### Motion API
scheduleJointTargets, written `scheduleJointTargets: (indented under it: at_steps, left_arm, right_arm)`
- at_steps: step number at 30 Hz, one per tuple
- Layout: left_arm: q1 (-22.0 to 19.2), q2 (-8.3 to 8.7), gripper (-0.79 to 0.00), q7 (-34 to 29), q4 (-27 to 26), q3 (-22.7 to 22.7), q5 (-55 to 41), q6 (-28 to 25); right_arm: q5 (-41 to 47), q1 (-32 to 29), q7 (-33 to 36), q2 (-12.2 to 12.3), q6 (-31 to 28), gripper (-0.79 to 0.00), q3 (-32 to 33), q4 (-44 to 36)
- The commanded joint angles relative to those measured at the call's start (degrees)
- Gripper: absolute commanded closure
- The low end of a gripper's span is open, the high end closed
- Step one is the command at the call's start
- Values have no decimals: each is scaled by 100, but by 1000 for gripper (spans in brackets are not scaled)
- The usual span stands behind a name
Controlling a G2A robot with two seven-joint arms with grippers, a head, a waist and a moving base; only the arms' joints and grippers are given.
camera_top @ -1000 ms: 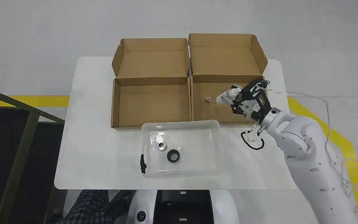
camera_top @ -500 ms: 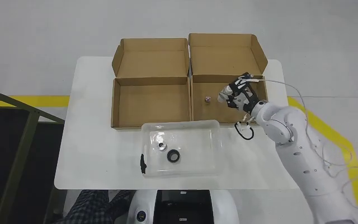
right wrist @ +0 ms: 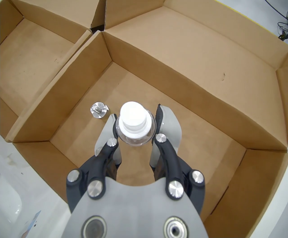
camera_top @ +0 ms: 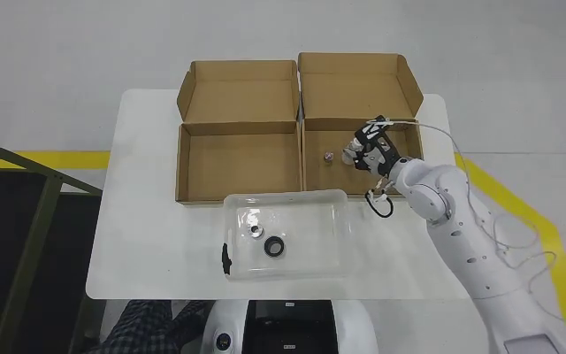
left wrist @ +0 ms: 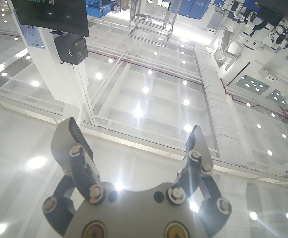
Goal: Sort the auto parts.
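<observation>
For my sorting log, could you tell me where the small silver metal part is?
Top view: the small silver metal part lies in the right cardboard box beside the right gripper.

A white table (camera_top: pixel 133 248) stands on a pale grey floor (camera_top: pixel 88 44) marked with a yellow line (camera_top: pixel 53 159). A dark rack (camera_top: pixel 35 230) sits just beside the table's left edge. Overhead, a white gridded ceiling (left wrist: pixel 126 101) carries many round lamps (left wrist: pixel 145 89), and a black screen (left wrist: pixel 49 15) hangs by a white column (left wrist: pixel 67 90).
</observation>
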Motion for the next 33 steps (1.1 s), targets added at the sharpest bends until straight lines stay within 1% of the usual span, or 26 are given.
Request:
scheduleJointTargets:
  at_steps: [1,5,6,12,20,23,26,29,33]
  left_arm:
    - [0,0,-785,0,0,0,0,0]
    - [0,0,-785,0,0,0,0,0]
    - [0,0,-785,0,0,0,0,0]
    - [0,0,-785,0,0,0,0,0]
    - [0,0,-785,0,0,0,0,0]
    - [0,0,-785,0,0,0,0,0]
    - [0,0,-785,0,0,0,0,0]
    - [0,0,-785,0,0,0,0,0]
    - [0,0,-785,0,0,0,0,0]
  right_arm:
    - [14,8,-10,-9,-3,-453,-8,27]
    - [23,13,-8,-22,-17,-745,-8,40]
    - [26,7,-10,-21,-14,-785,9,14]
    - [-206,-185,15,31,49,-785,244,-515]
    - [-554,-697,239,161,13,-785,830,-1839]
    - [-617,-939,342,204,-157,-785,999,-2436]
    - [-576,-1146,425,239,-479,-785,1090,-2914]
    - [-457,-1308,511,267,-755,-785,1174,-3194]
    - [-430,-1492,645,292,-1179,-785,1063,-3570]
